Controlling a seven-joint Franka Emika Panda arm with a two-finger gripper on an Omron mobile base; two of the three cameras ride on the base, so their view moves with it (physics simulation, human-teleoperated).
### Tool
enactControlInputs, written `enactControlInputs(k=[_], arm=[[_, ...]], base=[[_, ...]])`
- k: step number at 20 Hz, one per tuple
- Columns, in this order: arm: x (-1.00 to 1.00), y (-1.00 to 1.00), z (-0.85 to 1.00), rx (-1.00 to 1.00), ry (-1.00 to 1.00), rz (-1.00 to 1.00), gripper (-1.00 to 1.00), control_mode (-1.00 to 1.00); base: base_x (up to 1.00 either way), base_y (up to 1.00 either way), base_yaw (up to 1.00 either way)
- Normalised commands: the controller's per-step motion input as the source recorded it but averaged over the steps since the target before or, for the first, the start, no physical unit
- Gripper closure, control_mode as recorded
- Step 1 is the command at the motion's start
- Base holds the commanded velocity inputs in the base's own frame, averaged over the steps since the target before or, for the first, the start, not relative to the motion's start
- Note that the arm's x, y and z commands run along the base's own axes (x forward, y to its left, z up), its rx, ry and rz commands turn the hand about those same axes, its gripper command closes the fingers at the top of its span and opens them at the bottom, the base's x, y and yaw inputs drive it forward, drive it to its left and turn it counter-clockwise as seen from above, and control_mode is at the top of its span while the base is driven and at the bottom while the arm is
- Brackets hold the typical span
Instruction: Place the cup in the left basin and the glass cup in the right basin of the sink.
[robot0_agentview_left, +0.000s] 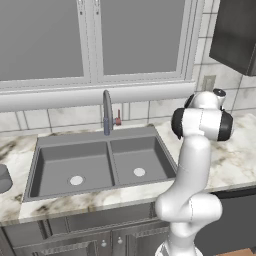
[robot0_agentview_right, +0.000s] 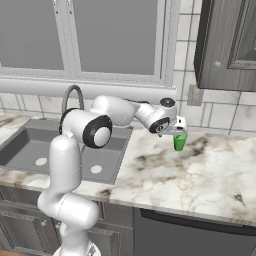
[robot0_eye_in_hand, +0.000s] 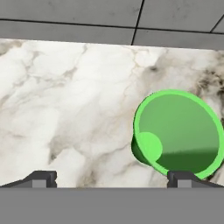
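Sitting upright on the marble worktop (robot0_agentview_right: 200, 170) is the cup (robot0_agentview_right: 179, 142), a small bright green tumbler with no handle, tapering down to a narrow base. It's standing well to the right of the sink (robot0_agentview_left: 100, 165), close to the tiled back wall (robot0_agentview_right: 220, 115). From the hand view you're looking straight down into its wide round mouth (robot0_eye_in_hand: 177, 133), with the lighter little floor showing off to one side.

The gripper (robot0_agentview_right: 178, 132) is hanging right above it with its jaws spread wide and nothing between them; one fingertip (robot0_eye_in_hand: 181, 178) is lining up just under the cup's rim, the other (robot0_eye_in_hand: 40, 178) is sitting far off over bare marble.

The glass cup (robot0_agentview_left: 4, 177), plain dull grey, is peeking in at the edge of the worktop left of the sink. The left basin (robot0_agentview_left: 70, 167) and the right basin (robot0_agentview_left: 137, 160) are both showing their light round drains, with the tall faucet (robot0_agentview_left: 107, 112) and a small red thing (robot0_agentview_left: 118, 119) behind them.
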Motion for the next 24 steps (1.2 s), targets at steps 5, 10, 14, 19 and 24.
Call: enactControlInputs(k=[5, 10, 14, 19, 24], arm=[[0.11, -0.05, -0.11, 0.00, 0.00, 0.00, -1.00, -1.00], [0.10, -0.05, -0.12, 0.00, 0.00, 0.00, -1.00, -1.00], [0.11, -0.04, -0.10, 0.00, 0.00, 0.00, -1.00, -1.00], [0.09, -0.03, -0.08, 0.00, 0.00, 0.01, -1.00, -1.00], [0.06, -0.03, -0.05, 0.00, 0.00, 0.00, -1.00, -1.00]], base=[[0.00, 0.00, 0.00], [0.00, 0.00, 0.00], [0.00, 0.00, 0.00], [0.00, 0.00, 0.00], [0.00, 0.00, 0.00]])
